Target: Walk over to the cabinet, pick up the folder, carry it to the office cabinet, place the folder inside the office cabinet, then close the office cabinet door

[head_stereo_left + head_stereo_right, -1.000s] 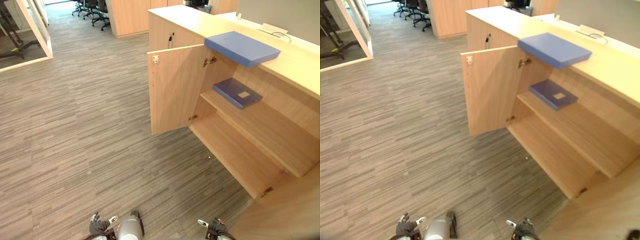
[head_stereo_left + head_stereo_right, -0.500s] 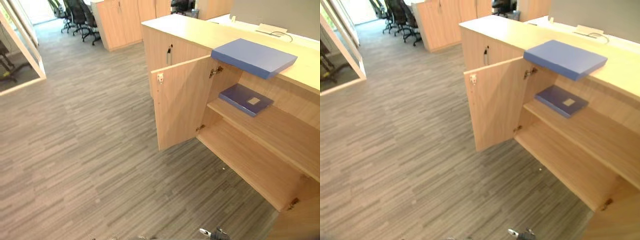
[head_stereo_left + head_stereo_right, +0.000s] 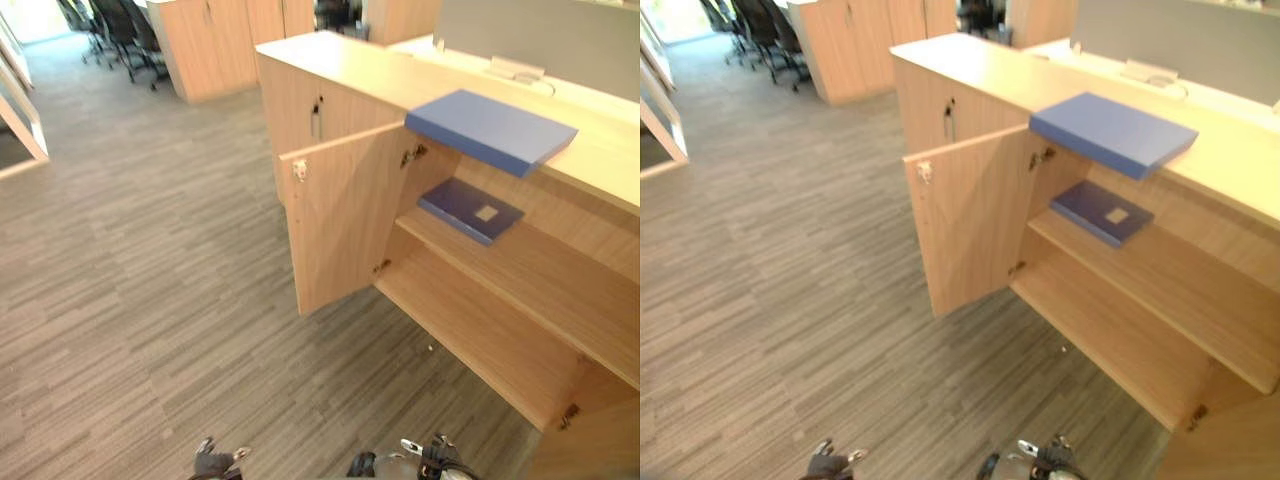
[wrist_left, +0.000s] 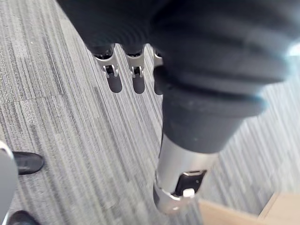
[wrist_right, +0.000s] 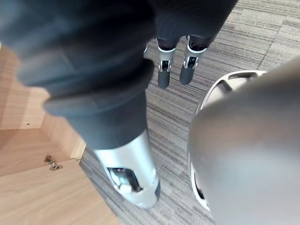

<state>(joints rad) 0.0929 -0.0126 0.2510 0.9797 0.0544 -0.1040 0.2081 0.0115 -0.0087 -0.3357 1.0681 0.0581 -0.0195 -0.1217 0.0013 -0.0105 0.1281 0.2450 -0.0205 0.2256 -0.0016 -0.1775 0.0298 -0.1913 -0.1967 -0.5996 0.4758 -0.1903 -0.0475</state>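
Left eye view has my left hand (image 3: 213, 462) and right hand (image 3: 437, 460) low over the carpet (image 3: 150, 280), fingers loose and straight, holding nothing. The dark blue folder (image 3: 470, 210) lies on the office cabinet's (image 3: 480, 330) upper shelf, well ahead of and above my right hand, beside the open door (image 3: 340, 225).

Grey striped carpet floor (image 3: 150, 300) ran through the whole room. Black office chairs (image 3: 120, 25) stood at the far end, just beside light-wood cupboards (image 3: 215, 40). A white-framed glass partition (image 3: 20, 125) sat at the far left edge. A light-wood counter (image 3: 350, 60) ran along the right, with a grey panel (image 3: 540, 35) behind it. Under the counter a cabinet (image 3: 540, 280) stood with its door (image 3: 340, 225) swung open, showing a shelf and bottom board. The far left corner was brightly lit.
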